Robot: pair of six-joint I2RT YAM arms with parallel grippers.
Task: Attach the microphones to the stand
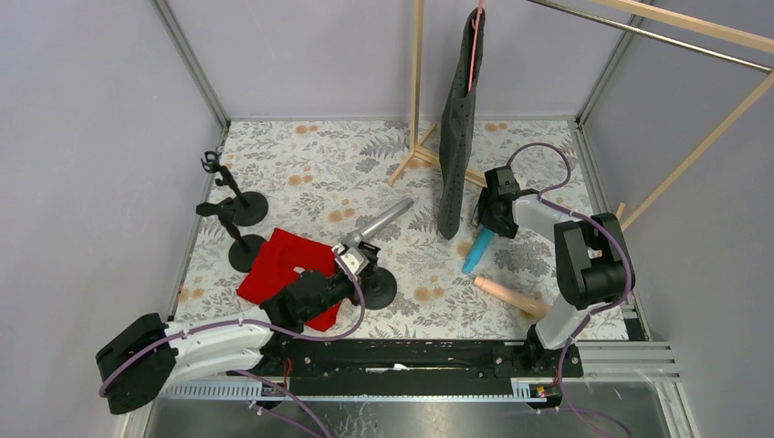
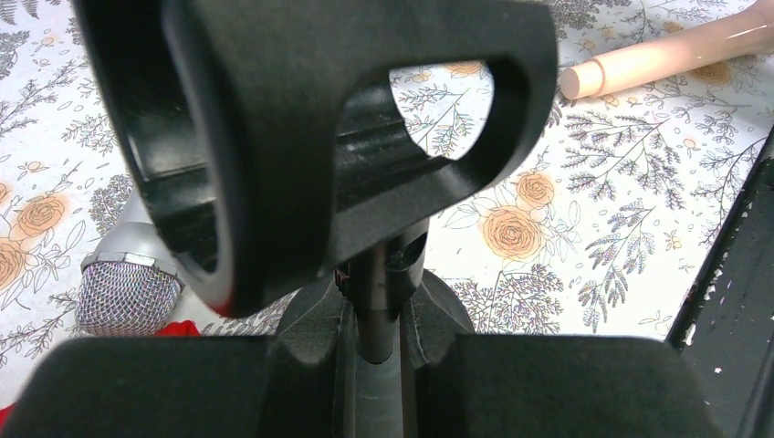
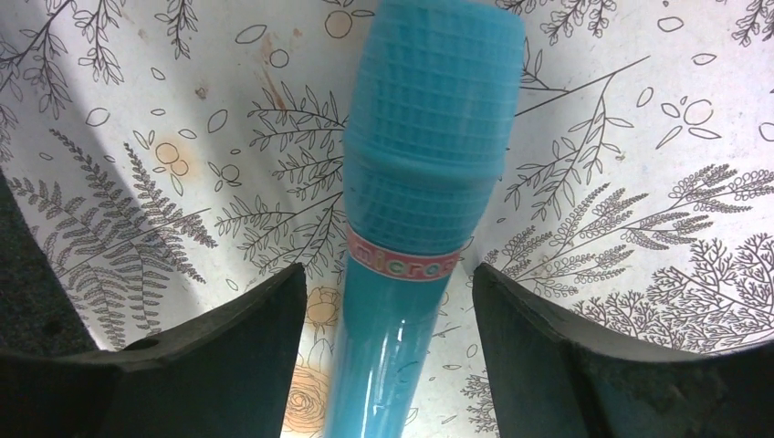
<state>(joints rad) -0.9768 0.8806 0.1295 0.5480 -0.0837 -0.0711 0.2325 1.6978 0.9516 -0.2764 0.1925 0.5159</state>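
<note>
My left gripper (image 1: 362, 276) is shut on the thin stem (image 2: 379, 292) of a black microphone stand with a round base (image 1: 379, 292). Its clip (image 2: 365, 137) fills the left wrist view. The silver-grey microphone (image 1: 379, 224) lies just behind that stand, and its mesh head (image 2: 123, 292) rests by the red cloth. My right gripper (image 1: 486, 222) is open, low over the cyan-blue microphone (image 1: 477, 251). The microphone's body (image 3: 420, 182) lies between the fingers (image 3: 237, 347) without touching them. The peach-pink microphone (image 1: 511, 297) lies on the mat near the right arm, and it also shows in the left wrist view (image 2: 666, 55).
Two more black stands (image 1: 242, 205) (image 1: 242, 251) stand at the left. A red cloth (image 1: 283, 265) lies under my left arm. A wooden rack (image 1: 417, 91) with a dark hanging garment (image 1: 456, 137) stands at the back. Grey walls close in the mat.
</note>
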